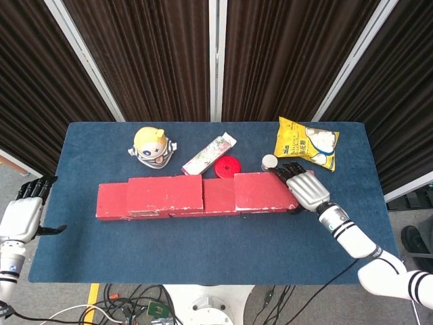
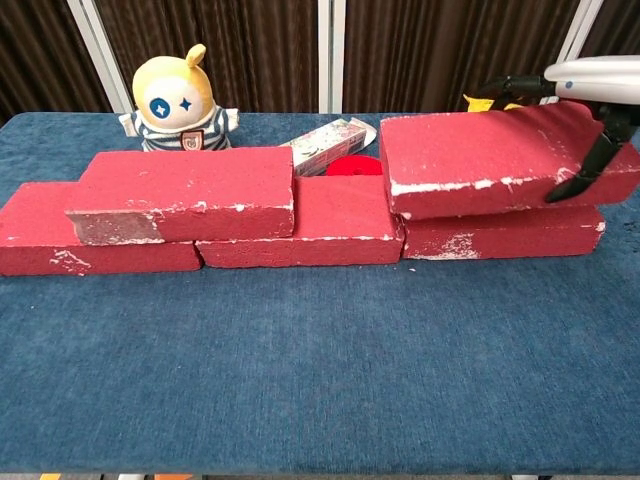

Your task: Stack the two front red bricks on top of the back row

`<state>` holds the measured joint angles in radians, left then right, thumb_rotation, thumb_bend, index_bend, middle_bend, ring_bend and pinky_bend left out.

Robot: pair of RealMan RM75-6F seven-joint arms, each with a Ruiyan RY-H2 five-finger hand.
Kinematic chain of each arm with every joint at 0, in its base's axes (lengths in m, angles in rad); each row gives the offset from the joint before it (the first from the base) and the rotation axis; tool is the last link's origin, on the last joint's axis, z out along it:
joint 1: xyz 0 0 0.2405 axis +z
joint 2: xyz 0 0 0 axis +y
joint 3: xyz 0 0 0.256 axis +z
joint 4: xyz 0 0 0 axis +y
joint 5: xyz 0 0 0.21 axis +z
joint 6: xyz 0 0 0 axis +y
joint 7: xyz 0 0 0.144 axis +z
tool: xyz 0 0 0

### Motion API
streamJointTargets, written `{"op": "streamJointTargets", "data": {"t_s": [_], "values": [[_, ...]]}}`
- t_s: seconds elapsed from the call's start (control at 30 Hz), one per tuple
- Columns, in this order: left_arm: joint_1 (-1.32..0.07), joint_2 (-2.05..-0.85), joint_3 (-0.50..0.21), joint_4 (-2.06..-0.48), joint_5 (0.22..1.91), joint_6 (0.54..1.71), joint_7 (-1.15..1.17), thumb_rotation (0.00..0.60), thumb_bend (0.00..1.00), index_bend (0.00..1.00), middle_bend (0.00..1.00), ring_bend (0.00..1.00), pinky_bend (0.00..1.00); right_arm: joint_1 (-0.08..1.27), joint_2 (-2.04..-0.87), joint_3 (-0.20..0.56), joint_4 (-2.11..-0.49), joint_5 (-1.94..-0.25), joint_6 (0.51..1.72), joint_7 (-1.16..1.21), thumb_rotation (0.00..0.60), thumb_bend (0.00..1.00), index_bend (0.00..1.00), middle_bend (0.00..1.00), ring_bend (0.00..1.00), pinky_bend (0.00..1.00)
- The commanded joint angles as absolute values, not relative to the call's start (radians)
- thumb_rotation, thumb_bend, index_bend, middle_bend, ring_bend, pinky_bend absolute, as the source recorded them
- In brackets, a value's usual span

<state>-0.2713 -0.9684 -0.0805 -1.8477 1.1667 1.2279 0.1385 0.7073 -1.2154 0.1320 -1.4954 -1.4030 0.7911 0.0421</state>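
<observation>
While seen from above, shows the right hand (image 1: 304, 188) clamped on the right end of a red brick (image 1: 264, 189), fingers (image 1: 287, 170) lying over its far edge. From the chest view, shows that same right hand (image 2: 595, 85) with fingers over the top and thumb pressed down the near face of the red brick (image 2: 480, 160). Places this brick directly over the right-hand brick of the back row (image 2: 500, 238), overhanging it a little to the left and slightly tilted. Cannot tell whether resting on it or held just clear.

Further left, finds the other stacked brick (image 1: 166, 193) (image 2: 190, 190) already lying on top of the row, across the joint between the left back brick (image 1: 111, 202) (image 2: 40, 235) and the middle back brick (image 1: 220, 196) (image 2: 340, 220).

Shows the left hand (image 1: 24, 213) only in the head view, off the table's left edge, fingers apart and holding nothing.

Behind the row on the blue table (image 1: 203, 244): a yellow plush toy (image 1: 152, 145) (image 2: 180, 100) at the left, then a pink box (image 1: 210, 154) (image 2: 330, 140), a red round lid (image 1: 229, 166) (image 2: 350, 165) just beside it, a small white jar (image 1: 269, 161) close to the right hand's fingertips, and a yellow snack bag (image 1: 306, 142) at the far right
</observation>
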Motion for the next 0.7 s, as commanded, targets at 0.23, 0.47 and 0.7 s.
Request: {"op": "streamJointTargets", "data": {"t_s": [0.23, 0.47, 0.7], "values": [[-0.271, -1.011, -0.088, -1.795, 1.223, 1.257, 0.114, 0.600, 0.00, 0.02, 0.00, 0.00, 0.00, 0.804, -1.333, 0.129, -1.321, -1.485, 0.730, 0.208, 0.600, 0.09, 0.00, 0.21, 0.05, 0.00], [-0.263, -1.010, -0.084, -1.784, 1.229, 1.256, 0.102, 0.600, 0.00, 0.02, 0.00, 0.00, 0.00, 0.831, -1.403, 0.110, -1.248, -1.507, 0.727, 0.270, 0.600, 0.09, 0.00, 0.20, 0.05, 0.00], [-0.259, -1.002, -0.083, -1.781, 1.222, 1.243, 0.088, 0.600, 0.00, 0.02, 0.00, 0.00, 0.00, 0.844, -1.432, 0.098, -1.222, -1.510, 0.732, 0.302, 0.600, 0.09, 0.00, 0.20, 0.05, 0.00]]}}
